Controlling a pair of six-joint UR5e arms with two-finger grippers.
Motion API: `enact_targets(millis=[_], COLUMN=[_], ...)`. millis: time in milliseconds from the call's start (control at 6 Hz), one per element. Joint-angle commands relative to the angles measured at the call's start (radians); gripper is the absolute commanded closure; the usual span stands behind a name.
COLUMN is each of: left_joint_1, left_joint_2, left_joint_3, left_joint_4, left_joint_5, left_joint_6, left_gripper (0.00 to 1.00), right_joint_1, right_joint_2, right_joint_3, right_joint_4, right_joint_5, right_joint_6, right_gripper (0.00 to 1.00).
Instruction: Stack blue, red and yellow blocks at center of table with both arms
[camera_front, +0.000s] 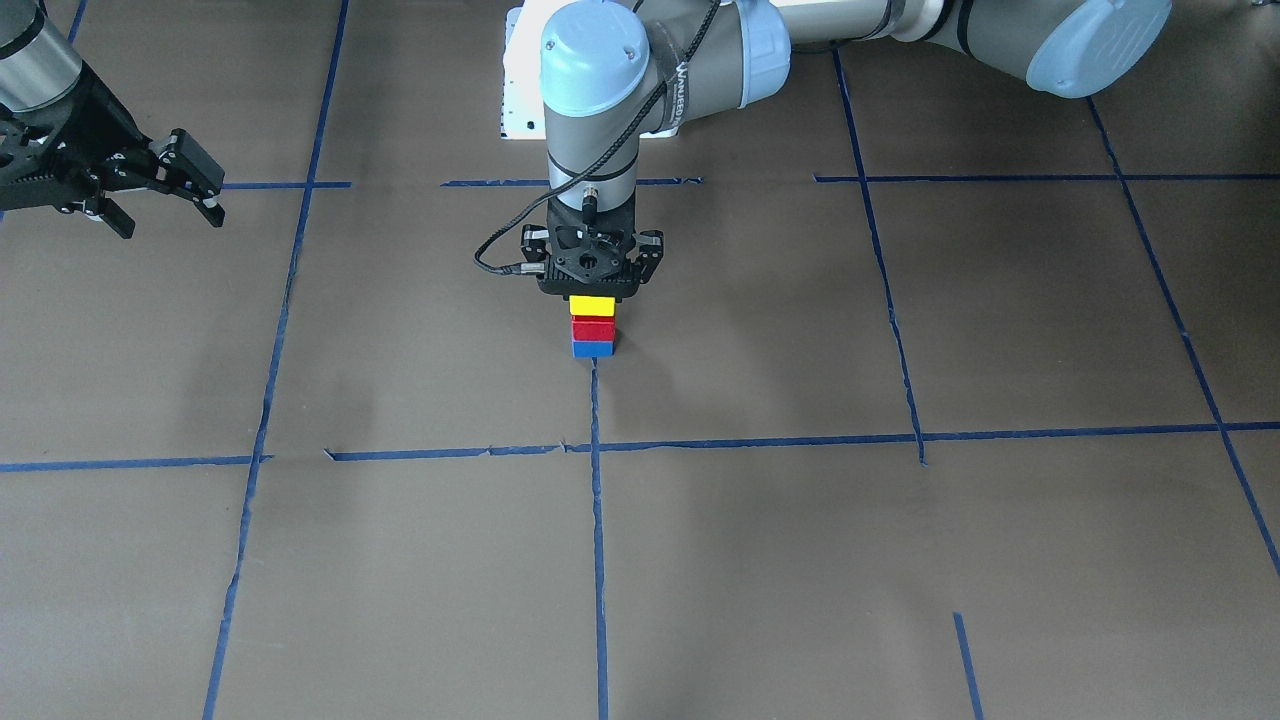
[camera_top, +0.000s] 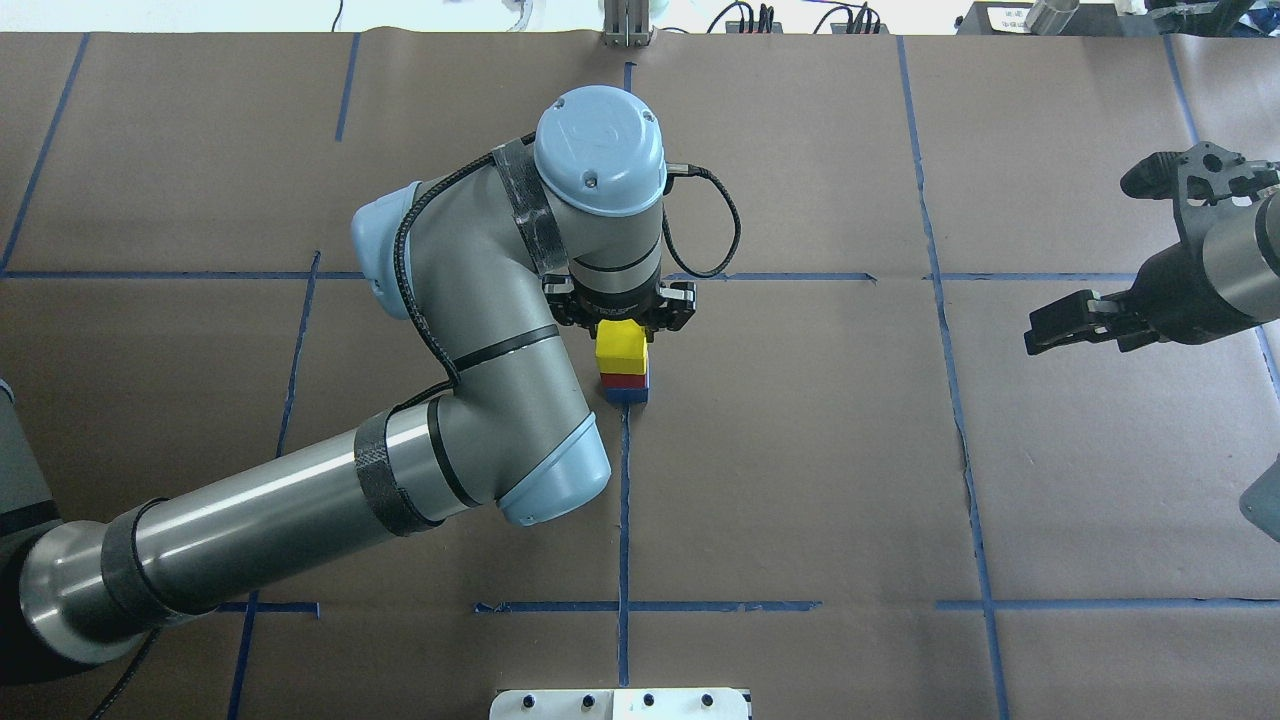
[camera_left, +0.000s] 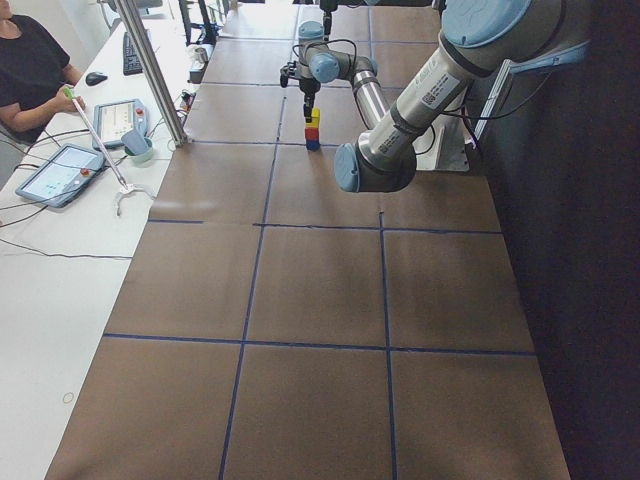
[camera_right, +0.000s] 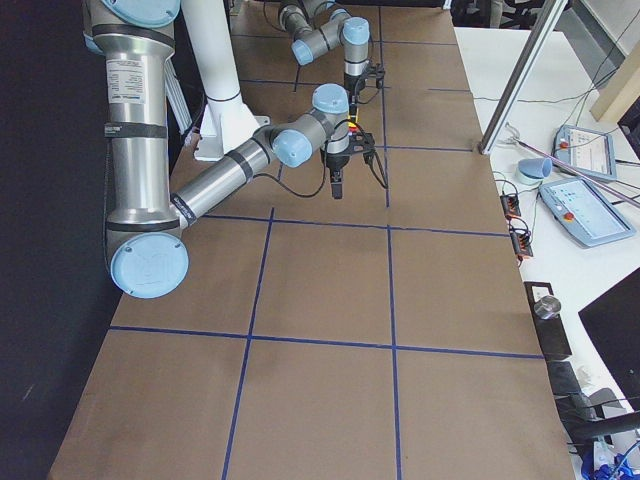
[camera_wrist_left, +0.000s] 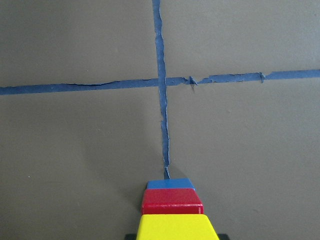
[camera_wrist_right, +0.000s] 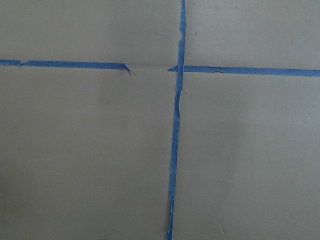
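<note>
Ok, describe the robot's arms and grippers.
The left arm and right arm are silver-grey tubes; the left shows rounded light-blue joint caps and a black cable strapped along it, looping at the wrist. The left gripper and right gripper are black, skeletal, two-fingered.

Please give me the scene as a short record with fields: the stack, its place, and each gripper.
stack order: blue block at the bottom, red block in the middle, yellow block on top
stack place: on the table, at the end of a blue tape line
left gripper: at the top of the stack; cannot tell if the jaws are open or shut on the yellow block
right gripper: far off to the side, jaws open, holding nothing
</note>
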Motion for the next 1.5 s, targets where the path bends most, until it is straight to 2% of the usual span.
enact_targets(millis=[0, 167, 333, 500, 667, 833, 1167, 1333], left_joint_1=[0.002, 0.002, 0.0, -0.014, -0.081, -0.165, -0.364, -0.494], left_joint_2=[0.001, 0.0, -0.003, -0.002, 0.018, 0.139, 0.492, 0.688], left_joint_3=[0.002, 0.002, -0.007, -0.048, -0.123, -0.23, -0.472, -0.537], left_joint_4=[-0.001, -0.001, -0.001, 0.01, 0.016, 0.02, 0.023, 0.014], left_joint_5=[0.002, 0.003, 0.015, 0.012, 0.003, -0.111, -0.239, -0.353], left_joint_6=[0.0, 0.0, 0.0, -0.001, 0.002, 0.018, 0.38, 0.596], left_gripper=[0.22, 0.18, 0.01, 0.01, 0.01, 0.01, 0.01, 0.01], right_joint_1=[0.0, 0.0, 0.0, 0.002, 0.02, 0.047, 0.163, 0.245], right_joint_2=[0.0, 0.0, 0.0, 0.0, -0.01, -0.028, -0.099, -0.125], right_joint_3=[0.0, -0.002, -0.002, -0.008, -0.008, -0.02, -0.046, -0.086], right_joint_4=[0.0, 0.0, 0.0, 0.0, -0.003, -0.003, -0.014, -0.012], right_joint_5=[0.0, 0.0, 0.0, -0.001, 0.0, 0.0, 0.003, 0.069], right_joint_6=[0.0, 0.0, 0.0, -0.003, -0.014, -0.02, -0.25, -0.37], right_gripper=[0.0, 0.0, 0.0, 0.0, 0.0, 0.0, 0.0, 0.0])
